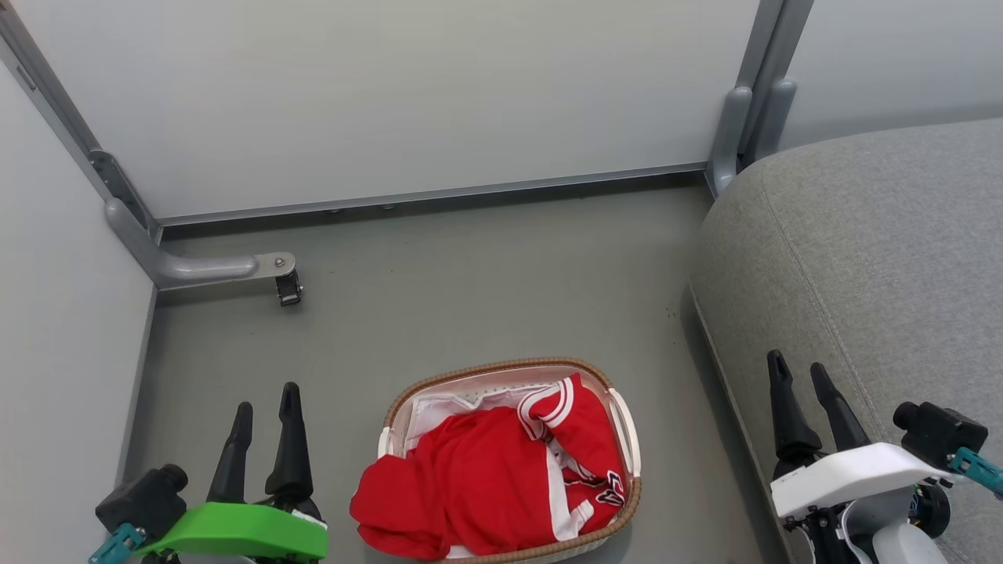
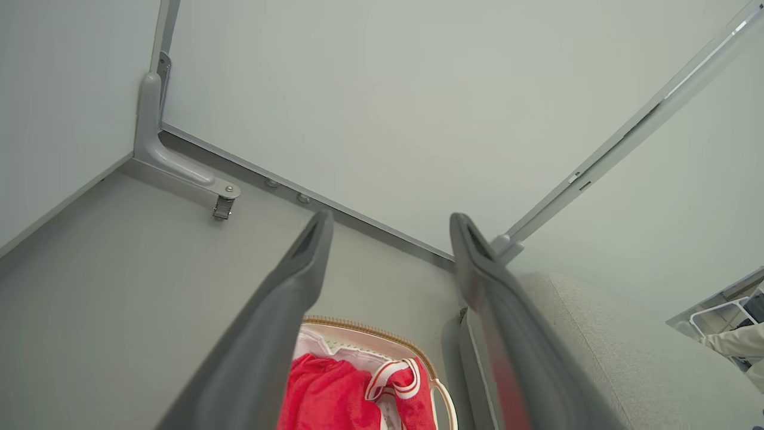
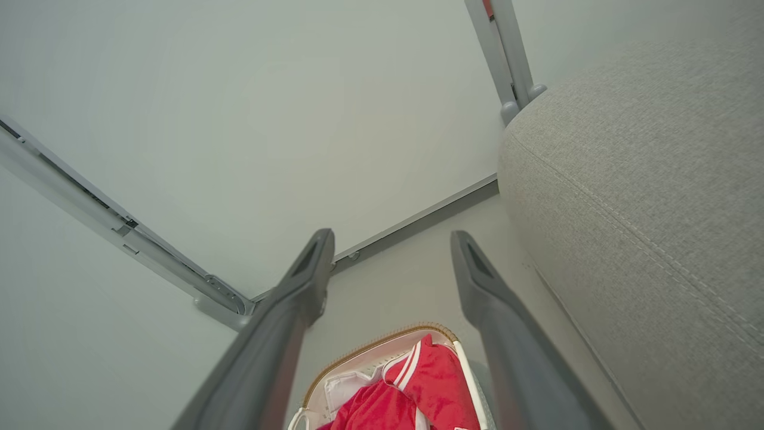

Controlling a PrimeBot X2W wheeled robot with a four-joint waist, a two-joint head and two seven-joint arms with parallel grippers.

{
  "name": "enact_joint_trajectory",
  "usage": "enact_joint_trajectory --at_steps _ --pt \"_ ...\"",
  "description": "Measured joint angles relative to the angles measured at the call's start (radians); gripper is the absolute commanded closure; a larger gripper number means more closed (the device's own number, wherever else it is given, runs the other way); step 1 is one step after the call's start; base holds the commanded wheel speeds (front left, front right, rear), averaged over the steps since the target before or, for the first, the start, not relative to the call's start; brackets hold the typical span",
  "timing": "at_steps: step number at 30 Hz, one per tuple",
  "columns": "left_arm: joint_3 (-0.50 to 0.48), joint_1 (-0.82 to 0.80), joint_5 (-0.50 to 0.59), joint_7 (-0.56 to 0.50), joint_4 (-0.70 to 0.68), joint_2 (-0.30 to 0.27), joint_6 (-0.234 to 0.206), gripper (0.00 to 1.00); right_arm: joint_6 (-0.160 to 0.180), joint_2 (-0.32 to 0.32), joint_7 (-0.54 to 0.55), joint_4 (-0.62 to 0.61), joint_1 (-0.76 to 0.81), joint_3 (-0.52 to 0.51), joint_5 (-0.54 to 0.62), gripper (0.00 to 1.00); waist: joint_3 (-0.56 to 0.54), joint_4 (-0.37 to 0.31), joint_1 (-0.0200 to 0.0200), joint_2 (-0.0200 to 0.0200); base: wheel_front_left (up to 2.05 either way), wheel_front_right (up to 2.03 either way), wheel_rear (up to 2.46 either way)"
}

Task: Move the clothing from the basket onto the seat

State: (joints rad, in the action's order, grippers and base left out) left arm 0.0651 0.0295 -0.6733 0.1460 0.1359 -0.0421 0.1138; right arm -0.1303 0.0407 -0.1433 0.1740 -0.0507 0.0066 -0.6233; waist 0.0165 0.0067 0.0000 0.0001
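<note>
Both grippers were empty, with their fingers spread. The left gripper [image 1: 268, 398] hung to the left of the basket [image 1: 486, 367] over the bare grey floor [image 1: 470, 282], its two dark fingers parted with nothing between them. The right gripper [image 1: 796, 363] hung to the basket's right, likewise parted and holding nothing, and in the head view it stood in front of the edge of the seat [image 1: 878, 251]. The clothing [image 1: 470, 478] lay heaped inside the basket, none of it yet on the seat. One fold of red fabric spilled over the basket's near-left rim, a piece with red-and-white striped trim rose toward its far-right side, and dark white-edged lettering showed near its right wall. A patch of white lining [image 1: 439, 409] showed at the basket's far-left inside, under the red. The basket sat on the floor just beside the seat, which rose on its right and ran well past it, so a carry from one to the other would likely be short. Flanking the basket with parted fingers read as a ready stance: either arm could drop onto the heap without first having to spread. The fold hanging over the rim probably offered the left gripper the easiest pinch, while the right stood nearer the seat for the drop. Loose fabric might drag the light basket or the lining along with it.
</note>
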Motion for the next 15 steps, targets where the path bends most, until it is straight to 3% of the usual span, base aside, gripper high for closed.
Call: enact_joint_trajectory --at_steps 15 --pt "0.022 0.009 0.137 0.040 0.028 -0.001 -0.013 0.00 0.000 0.002 -0.041 0.008 0.001 0.021 0.184 0.00 0.006 0.002 0.0000 0.0000 0.00 0.00 0.00"
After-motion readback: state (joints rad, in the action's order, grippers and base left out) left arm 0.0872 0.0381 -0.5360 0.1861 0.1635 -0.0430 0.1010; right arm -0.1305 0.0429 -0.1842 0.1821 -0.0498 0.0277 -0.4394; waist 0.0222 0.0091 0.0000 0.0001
